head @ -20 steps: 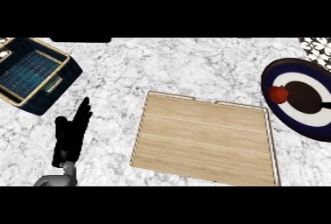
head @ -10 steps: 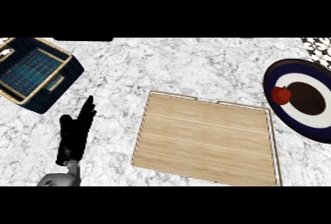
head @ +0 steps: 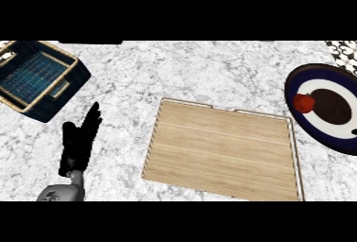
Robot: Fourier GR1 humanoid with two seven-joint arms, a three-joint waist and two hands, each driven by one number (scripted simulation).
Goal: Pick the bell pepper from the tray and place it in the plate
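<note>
Resting on the plate (head: 307,128) at the right edge of the frame, the pepper (head: 303,102) is small and red and sits on the white ring, just left of the plate's dark centre. That plate is dark blue at its rim and is cut off by the frame's right side. At lower centre lies the tray (head: 223,151), a pale wooden board with a thin raised lip, bare on top and lying just left of the plate without touching it. A marbled white and grey surface (head: 209,71) carries everything. In the upper left of the frame stands a basket (head: 68,82), dark blue outside with a tan rim and a blue woven floor, set at an angle and well apart from the tray. At lower left the left hand (head: 77,142) shows above its grey forearm, released, with straight fingers pointing up the frame and holding nothing; it lies between basket and tray, near neither the pepper nor the plate. Only a tip of the right hand appears in the head view.
</note>
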